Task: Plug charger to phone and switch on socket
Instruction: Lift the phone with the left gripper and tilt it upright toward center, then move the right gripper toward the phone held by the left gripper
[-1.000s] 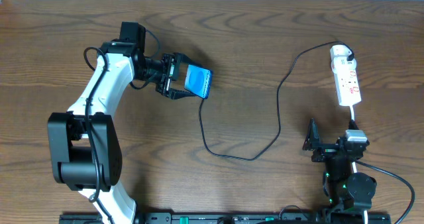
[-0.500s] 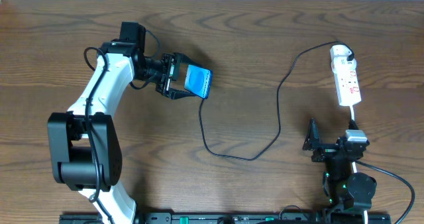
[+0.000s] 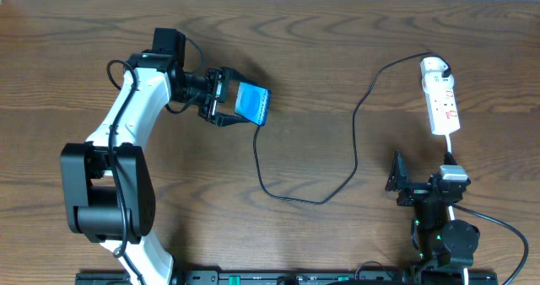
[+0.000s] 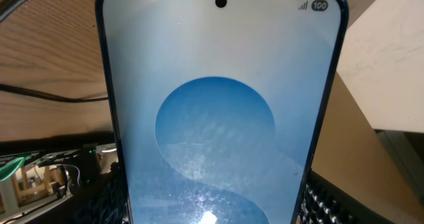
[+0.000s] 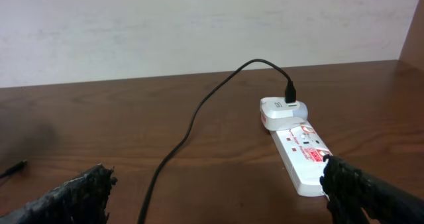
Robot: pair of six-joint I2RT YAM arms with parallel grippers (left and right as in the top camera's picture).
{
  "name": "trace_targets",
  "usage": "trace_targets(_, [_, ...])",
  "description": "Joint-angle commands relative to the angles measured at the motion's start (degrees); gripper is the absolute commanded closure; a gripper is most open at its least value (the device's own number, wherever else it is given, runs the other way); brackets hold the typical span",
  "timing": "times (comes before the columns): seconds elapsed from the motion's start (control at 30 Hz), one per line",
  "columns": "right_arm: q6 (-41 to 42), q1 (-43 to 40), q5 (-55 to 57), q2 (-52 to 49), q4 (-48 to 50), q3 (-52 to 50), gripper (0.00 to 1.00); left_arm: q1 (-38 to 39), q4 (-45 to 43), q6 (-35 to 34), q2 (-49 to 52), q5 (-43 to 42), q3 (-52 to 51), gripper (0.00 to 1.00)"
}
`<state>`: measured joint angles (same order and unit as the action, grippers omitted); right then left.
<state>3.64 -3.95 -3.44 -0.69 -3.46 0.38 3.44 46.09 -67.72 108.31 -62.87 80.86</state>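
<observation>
1. Left gripper (image 3: 229, 98): clamped on the phone (image 3: 251, 104), jaws wide across its lower end. In the left wrist view the blue screen fills the frame, with the camera hole at the far end.
2. The phone is at left-centre of the table (image 3: 337, 32), apparently held tilted off the wood.
3. The charger (image 3: 355, 150) runs as a loose loop across the table. It runs on under the raised phone, its loose connector tip (image 3: 256, 130) lying on the table. You can't tell from overhead that it isn't seated in a port. The wrist view doesn't show the port.
4. The plug (image 5: 290, 93) is at the rounded far end of the socket (image 3: 444, 106) and looks inserted.
5. The socket is far right on the table, well apart from the phone. Red switch markings are visible, but the on/off state is too small to read.
6. Right gripper (image 3: 405, 184): jaws fully spread and holding nothing, parked near the socket's cord end and facing along it.
7. Step in hand, by my read: steadying the phone for the plug-in. Treat the phone as not yet connected.
8. Next move calls for:
   - Check the tip against the phone's port.
   - Bring the tip in straight along the port axis while your left keeps the phone rigid.
   - Then send your right forward to press the switch with one fingertip, pushing down rather than sideways so the strip doesn't slide.
</observation>
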Motion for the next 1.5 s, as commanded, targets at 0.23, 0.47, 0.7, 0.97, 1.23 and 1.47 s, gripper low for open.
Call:
trace_targets(0.23, [0.66,0.28,-1.7,0.39,0.46,-0.07,0.01,-0.09,0.15,-0.5,-1.62,-2.54,-0.04,0.29])
trace_targets(0.47, [0.63,0.28,-3.15,0.39,1.01,-0.04,0.01,-0.09,0.13,-0.5,-1.62,-2.54,-0.04,0.29])
trace_targets(0.7, [0.72,0.28,-3.54,0.39,1.01,-0.04,0.01,-0.09,0.11,-0.5,-1.62,-2.51,-0.04,0.28])
trace_targets(0.97, [4.07,0.28,-3.61,-3.93,1.03,2.56,0.01,-0.09,-1.66,-0.46,-1.62,-2.01,-0.04,0.29])
trace_targets(1.23, [4.04,0.24,-4.98,-17.44,1.09,12.11,0.01,-0.09,-3.39,-0.48,-1.62,2.19,-0.04,0.29])
trace_targets(1.47, [4.07,0.22,-14.03,-36.04,0.66,26.03,0.01,-0.09,-5.79,-0.48,-1.62,6.49,-0.04,0.29])
